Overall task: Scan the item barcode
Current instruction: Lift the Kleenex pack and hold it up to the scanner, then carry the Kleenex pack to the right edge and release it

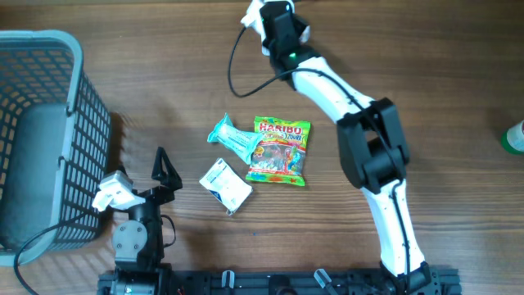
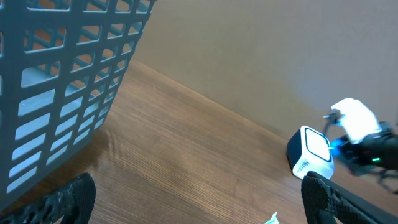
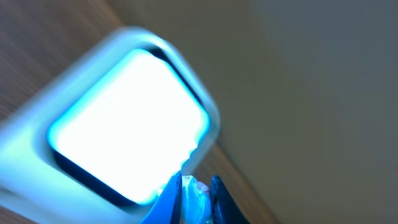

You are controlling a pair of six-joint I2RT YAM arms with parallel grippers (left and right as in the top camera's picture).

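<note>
Overhead: right pincer [image 1: 272,20] clenched at scanner [image 1: 254,15], left pincer [image 1: 166,168] released beside basket [image 1: 82,123]; left wrist: scanner lit; right wrist: thin pale item [image 3: 194,196] pinched before glowing window, likely too close, so blur may spoil read.

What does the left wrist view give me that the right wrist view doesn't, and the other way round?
Left wrist only: the grey basket and the open left pincer high over the wood. Right wrist only: a close look at the shut right pincer nipping a pale item, too blurred to identify. Both: the scanner with its window lit, and the wooden table.
</note>
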